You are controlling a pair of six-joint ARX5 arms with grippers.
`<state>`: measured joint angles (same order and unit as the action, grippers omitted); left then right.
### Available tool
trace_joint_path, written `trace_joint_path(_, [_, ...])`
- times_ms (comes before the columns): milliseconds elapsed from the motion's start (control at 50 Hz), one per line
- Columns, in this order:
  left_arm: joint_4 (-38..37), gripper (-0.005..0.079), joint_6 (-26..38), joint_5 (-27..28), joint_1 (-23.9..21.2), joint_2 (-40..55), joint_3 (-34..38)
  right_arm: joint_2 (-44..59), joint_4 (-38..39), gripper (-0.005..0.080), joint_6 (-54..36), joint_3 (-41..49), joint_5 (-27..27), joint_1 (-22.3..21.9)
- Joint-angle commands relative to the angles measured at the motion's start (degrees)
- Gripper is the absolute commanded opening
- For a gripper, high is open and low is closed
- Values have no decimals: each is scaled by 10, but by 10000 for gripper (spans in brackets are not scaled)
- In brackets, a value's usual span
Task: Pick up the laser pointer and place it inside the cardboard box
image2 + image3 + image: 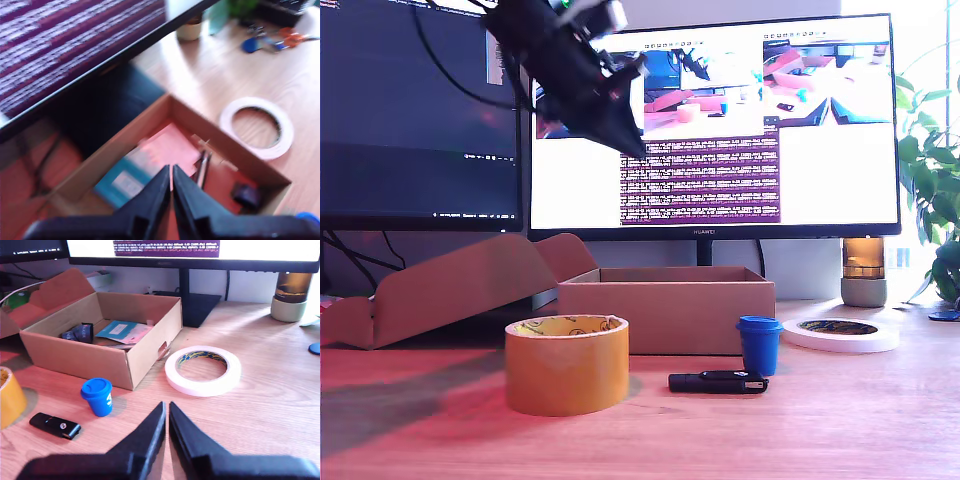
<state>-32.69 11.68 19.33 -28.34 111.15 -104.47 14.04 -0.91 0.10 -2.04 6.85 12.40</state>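
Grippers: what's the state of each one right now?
My first gripper: closed, holding nothing, above the cardboard box.
My second gripper: closed, holding nothing, over the table.

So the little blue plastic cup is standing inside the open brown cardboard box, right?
Not quite. The little blue plastic cup stands outside the open brown cardboard box, on the wooden table beside it, as the second wrist view shows.
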Motion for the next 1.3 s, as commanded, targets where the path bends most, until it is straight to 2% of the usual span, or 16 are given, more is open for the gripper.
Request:
trace_joint_path(0, [0, -21, -1, -7, -4, -39, 2, 1, 6, -11, 0, 7, -2, -2])
trace_joint_path(240, [-3, -21, -2, -25, -1, -106, 7, 1, 6, -11, -2, 7, -2, -2])
trace_joint_path(380, [13, -21, -4, -25, 3, -146, 47, 1, 6, -11, -2, 7, -2, -2])
trace_joint_path(780, [156, -21, -53, -28, 33, -290, 314, 1, -5, -11, 4, 7, -6, -2])
trace_joint_path(900, [194, -21, -71, -28, 55, -327, 391, 1, -5, -11, 46, 7, -43, -2])
trace_joint_path(1080, [251, -21, -88, -28, 89, -375, 495, 1, -4, -11, 46, 7, -104, -2])
trace_joint_path(1280, [323, -21, -110, -29, 118, -431, 608, 1, -4, -11, 44, 7, -124, -2])
